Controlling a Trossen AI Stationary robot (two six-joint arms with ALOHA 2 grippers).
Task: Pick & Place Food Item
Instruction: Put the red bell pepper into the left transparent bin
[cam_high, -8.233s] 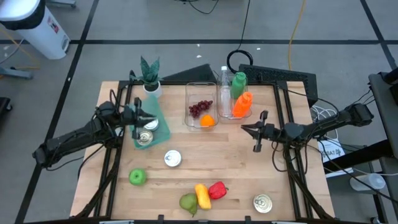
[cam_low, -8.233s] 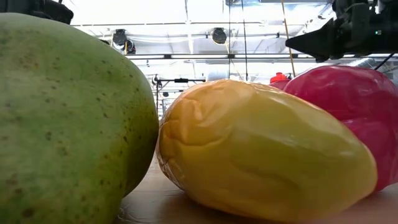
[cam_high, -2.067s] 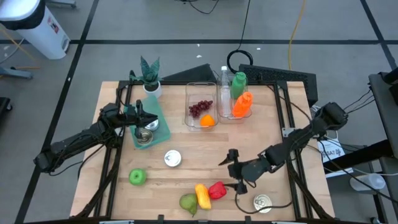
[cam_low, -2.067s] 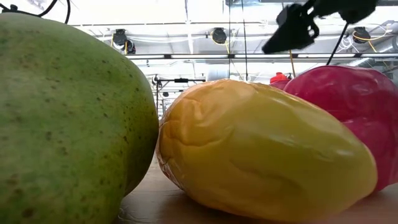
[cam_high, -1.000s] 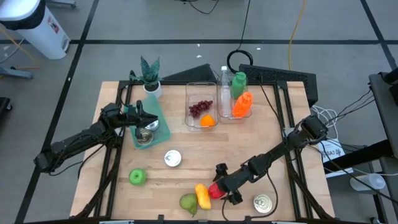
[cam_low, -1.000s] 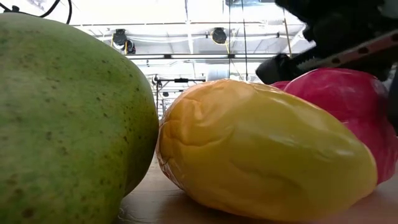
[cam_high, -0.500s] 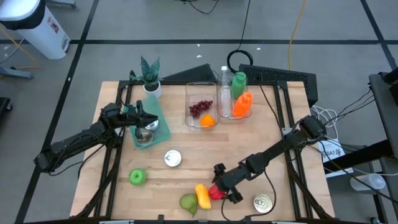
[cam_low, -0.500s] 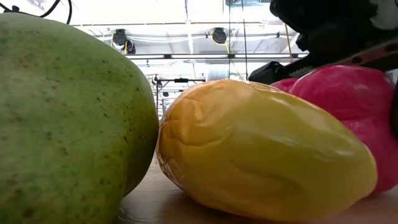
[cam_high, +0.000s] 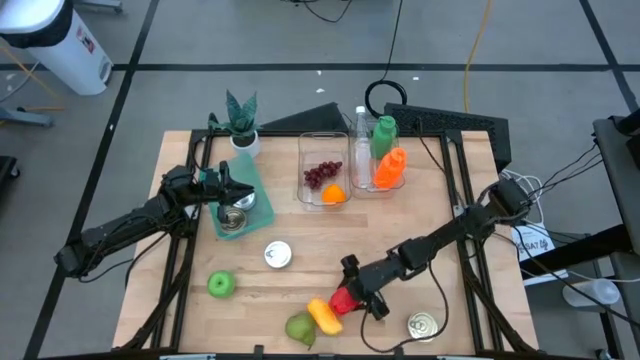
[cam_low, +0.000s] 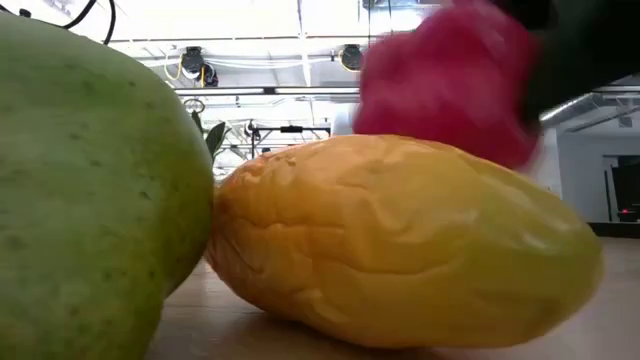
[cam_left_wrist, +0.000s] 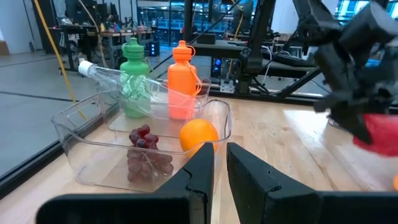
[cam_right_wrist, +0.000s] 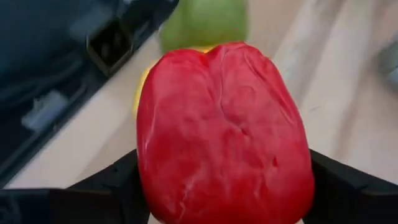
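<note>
I see my right gripper (cam_high: 353, 291) clamped on the red pepper (cam_right_wrist: 221, 130), apparently just clear of the table (cam_high: 440, 215), beside the yellow mango (cam_low: 400, 245) and green pear (cam_high: 299, 327). My left gripper (cam_high: 224, 188) sits closed near the plant (cam_high: 240, 115).

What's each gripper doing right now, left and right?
Left gripper: shut, holding nothing, by the green mat.
Right gripper: closed on the red pepper, lifted off the table.
</note>
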